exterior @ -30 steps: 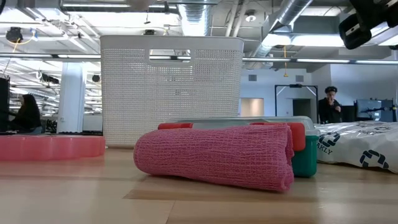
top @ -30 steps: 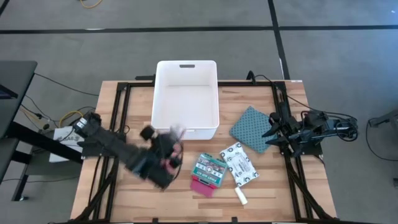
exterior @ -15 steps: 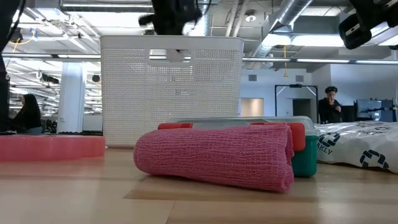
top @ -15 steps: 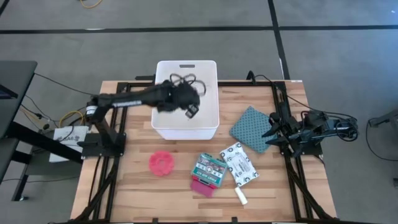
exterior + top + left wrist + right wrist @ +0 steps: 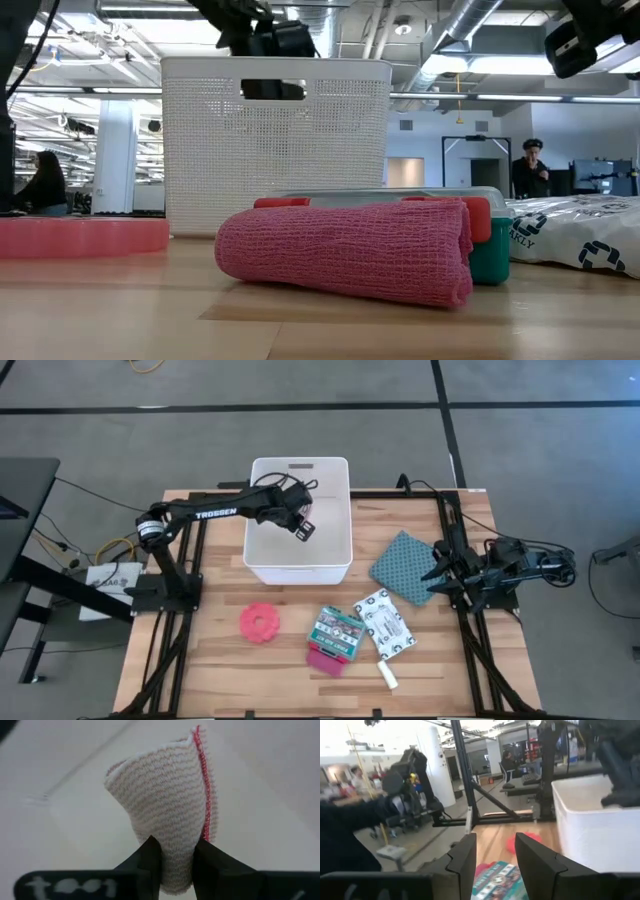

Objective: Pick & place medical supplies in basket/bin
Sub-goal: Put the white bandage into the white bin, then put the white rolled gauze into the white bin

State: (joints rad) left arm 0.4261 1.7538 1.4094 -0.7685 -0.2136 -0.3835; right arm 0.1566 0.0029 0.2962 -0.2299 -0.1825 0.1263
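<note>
left gripper (image 5: 300, 525) shifted slightly since half second ago, held over bin (image 5: 262, 555), clamped on bandage roll (image 5: 167, 822). roll soft, light, squashable; gripped at end. right gripper (image 5: 492, 862) parked, parted, empty.

The word "TROSSEN" stands in white letters on the left arm (image 5: 205, 513), along its dark link, in the high view. In the low view, the white pouch (image 5: 575, 236) at the right edge carries dark letters that read about "ARLY"; the start of the word is hidden behind the teal packet (image 5: 487, 240). The teal packet has print on its top in the high view, but it is too small to read.
</note>
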